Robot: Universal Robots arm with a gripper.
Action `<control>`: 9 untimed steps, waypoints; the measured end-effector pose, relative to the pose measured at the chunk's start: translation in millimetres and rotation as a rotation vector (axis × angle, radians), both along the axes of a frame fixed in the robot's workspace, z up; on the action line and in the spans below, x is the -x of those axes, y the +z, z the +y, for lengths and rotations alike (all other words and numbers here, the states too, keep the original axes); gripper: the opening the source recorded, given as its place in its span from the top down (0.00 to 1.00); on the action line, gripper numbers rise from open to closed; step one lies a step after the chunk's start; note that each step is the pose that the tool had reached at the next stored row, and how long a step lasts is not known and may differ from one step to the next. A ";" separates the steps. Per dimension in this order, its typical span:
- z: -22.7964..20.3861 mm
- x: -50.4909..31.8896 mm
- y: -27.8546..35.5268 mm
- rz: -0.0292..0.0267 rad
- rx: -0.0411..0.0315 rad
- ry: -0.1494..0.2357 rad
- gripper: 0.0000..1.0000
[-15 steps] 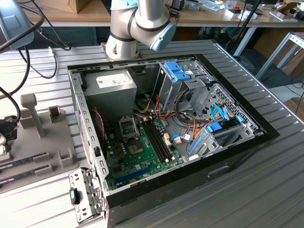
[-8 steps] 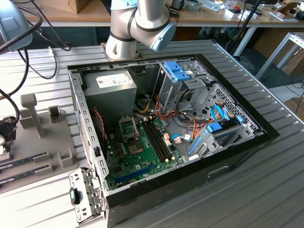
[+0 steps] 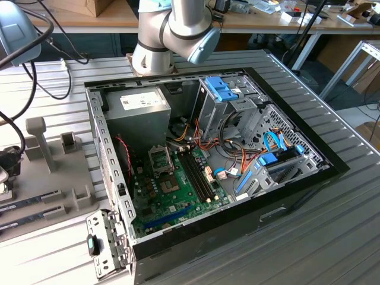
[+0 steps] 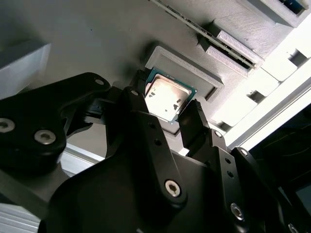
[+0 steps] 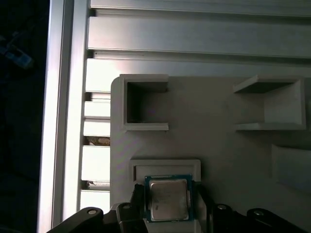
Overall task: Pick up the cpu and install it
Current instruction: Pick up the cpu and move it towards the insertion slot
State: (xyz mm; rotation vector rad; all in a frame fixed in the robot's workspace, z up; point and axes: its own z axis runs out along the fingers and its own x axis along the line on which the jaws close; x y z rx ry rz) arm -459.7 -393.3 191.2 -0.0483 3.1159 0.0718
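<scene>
The cpu (image 5: 167, 198), a small square chip with a silvery top and a green rim, lies flat in a shallow square recess of a grey fixture (image 5: 218, 145). In both wrist views my gripper (image 5: 169, 208) hangs just above it, one black finger beside each of two opposite edges. The second wrist view shows the cpu (image 4: 170, 98) between my gripper's (image 4: 165, 107) fingertips, still seated in the recess. The jaws stand open, close to the chip's edges. In the exterior view the green motherboard (image 3: 172, 190) lies in the open computer case, with its metal socket (image 3: 160, 157) near the power supply.
The grey fixture (image 3: 53, 178) sits at the exterior view's left on a ribbed aluminium table and carries raised blocks, open pockets (image 5: 146, 104) and long memory sticks (image 4: 228, 46). The black case (image 3: 297, 190) holds drive cages, blue clips and cable bundles. The arm's base (image 3: 154, 56) stands behind the case.
</scene>
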 end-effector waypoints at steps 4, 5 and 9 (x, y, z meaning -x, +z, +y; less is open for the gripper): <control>0.0 0.1 -0.5 -0.0001 0.0000 0.002 0.46; 0.0 0.1 -0.5 -0.0001 -0.0001 0.002 0.46; 0.0 0.2 -0.5 -0.0001 0.0000 0.002 0.47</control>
